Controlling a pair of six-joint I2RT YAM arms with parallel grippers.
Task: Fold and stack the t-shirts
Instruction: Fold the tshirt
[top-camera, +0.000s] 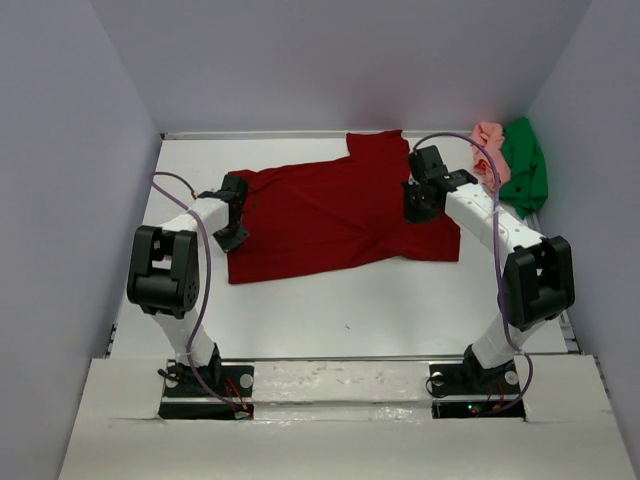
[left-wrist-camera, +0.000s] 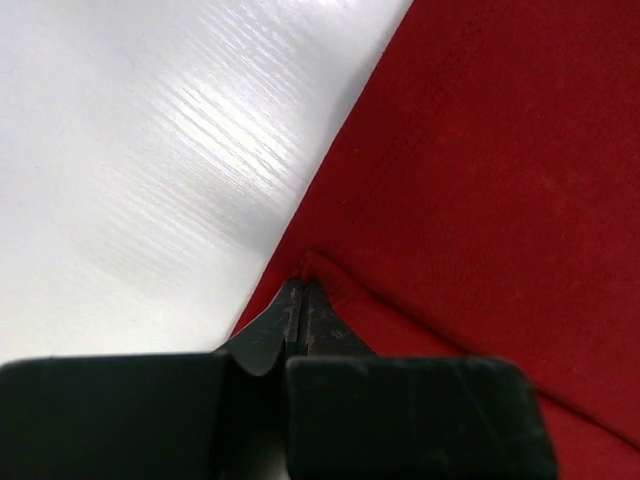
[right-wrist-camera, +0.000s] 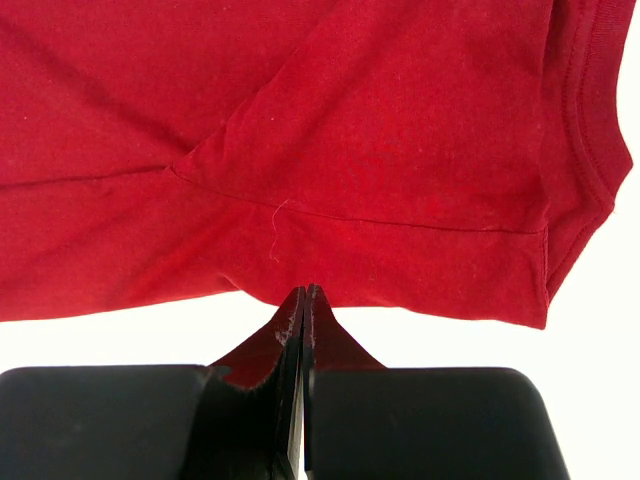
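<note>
Here the dark red t-shirt (top-camera: 340, 210) lies spread on the desk (top-camera: 350, 300), left pincer (left-wrist-camera: 303, 300) pinched shut on its left end, right pincer shut but empty above it, the left one likely dragging it straight and flat.

Looks like a robot lab, a boxed-in test cell. Fenced by plain pale walls (top-camera: 70, 150) along the left, far and right edges of a white desk (top-camera: 350, 300). Fitted with left arm (top-camera: 165, 265) and right arm (top-camera: 535, 280), bolted at the near edge, purple cables (top-camera: 204, 290) looped along them.
</note>
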